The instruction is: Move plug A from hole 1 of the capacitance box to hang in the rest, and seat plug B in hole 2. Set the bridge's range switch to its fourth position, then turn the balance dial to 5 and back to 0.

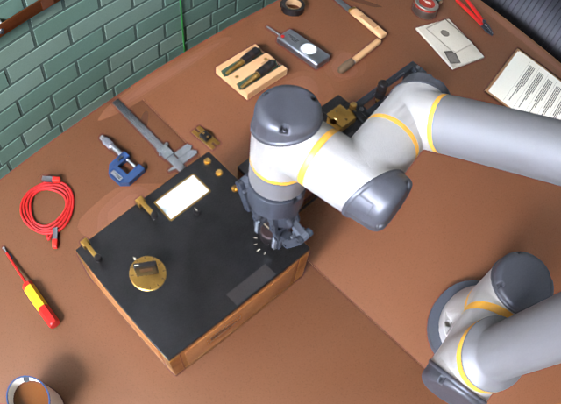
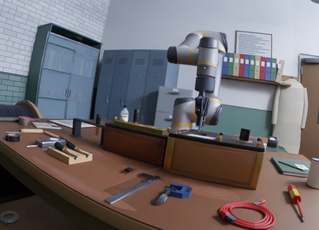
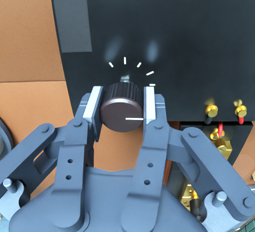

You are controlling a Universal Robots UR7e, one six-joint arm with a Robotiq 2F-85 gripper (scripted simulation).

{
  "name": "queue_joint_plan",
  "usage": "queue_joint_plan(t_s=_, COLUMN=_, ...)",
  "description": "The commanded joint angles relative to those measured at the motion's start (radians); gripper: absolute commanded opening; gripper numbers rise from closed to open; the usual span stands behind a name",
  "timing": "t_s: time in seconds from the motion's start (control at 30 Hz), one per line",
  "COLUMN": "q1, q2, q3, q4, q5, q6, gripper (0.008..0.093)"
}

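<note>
My gripper (image 3: 122, 105) (image 1: 274, 238) (image 2: 200, 124) points straight down over the near right corner of the bridge's black top (image 1: 181, 250). Between its fingers stands the dark ribbed range switch knob (image 3: 121, 110). The knob's white pointer line aims at the last of the white tick marks (image 3: 152, 84) that arc around it. The brass balance dial (image 1: 147, 273) (image 2: 244, 135) sits further left on the same top. The capacitance box (image 2: 135, 138) lies behind the bridge, mostly hidden by my arm in the side camera. The gripper is closed on the range switch knob.
The bridge's right edge (image 1: 299, 255) drops to the table just beside my fingers. Two brass terminals (image 3: 211, 110) (image 3: 240, 111) stand at the bridge's rear edge, one with a red lead. A white meter window (image 1: 181, 196) and brass posts sit on the top.
</note>
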State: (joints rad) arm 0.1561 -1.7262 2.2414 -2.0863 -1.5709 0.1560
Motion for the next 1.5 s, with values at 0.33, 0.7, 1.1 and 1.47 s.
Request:
queue_joint_plan(t_s=0.33, q1=0.000, q2=0.000, q3=0.000, q4=-0.001, q5=0.000, q6=0.000, gripper=0.0100)
queue_joint_plan(t_s=0.7, q1=0.000, q2=0.000, q3=-0.001, q4=0.000, q5=0.000, q6=-0.001, gripper=0.0080)
queue_joint_plan(t_s=1.1, q1=0.000, q2=0.000, q3=-0.001, q4=0.000, q5=0.000, q6=-0.070, gripper=0.0080)
queue_joint_plan(t_s=1.47, q1=0.000, q2=0.000, q3=-0.001, q4=0.000, q5=0.000, q6=-0.269, gripper=0.0080)
